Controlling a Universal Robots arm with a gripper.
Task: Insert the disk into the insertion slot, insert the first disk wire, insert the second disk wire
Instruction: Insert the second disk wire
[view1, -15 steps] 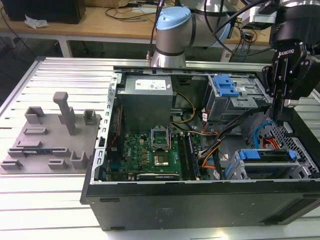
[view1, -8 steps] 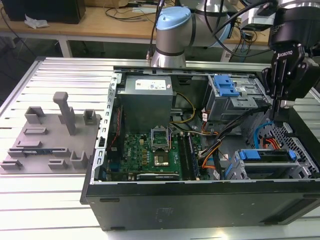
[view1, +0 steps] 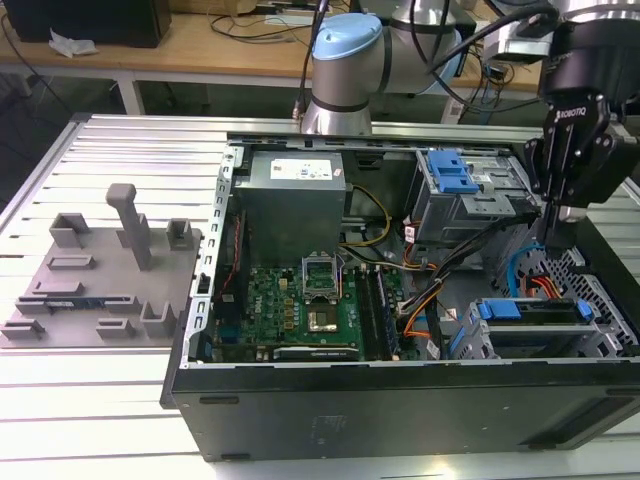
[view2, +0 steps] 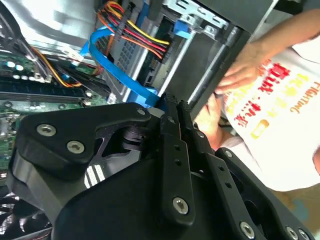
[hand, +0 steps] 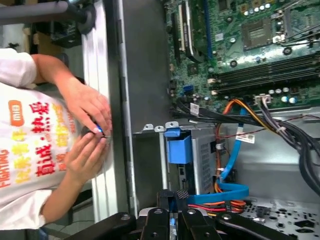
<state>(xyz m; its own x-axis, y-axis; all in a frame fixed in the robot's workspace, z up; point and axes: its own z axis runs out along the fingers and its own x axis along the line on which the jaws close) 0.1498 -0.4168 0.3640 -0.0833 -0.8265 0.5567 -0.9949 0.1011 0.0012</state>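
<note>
My hand (view1: 553, 240) hangs at the drive-bay end of the open computer case (view1: 400, 400), on the exterior view's right, its two fingers (view2: 172, 107) pressed together on a flat blue cable (view2: 112, 62). The disk (view1: 530, 310) in its blue carrier already sits in the drive cage (view1: 540, 335) — just below my hand, long axis running across the case. The cable end has to go down and toward it. A person's hands (hand: 87, 130) rest at the case edge; their shirt carries printed words, which I leave unread.

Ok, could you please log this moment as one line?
disk: in insertion slot | hand: shut on blue cable, near slot | person's hands: at case edge
</note>
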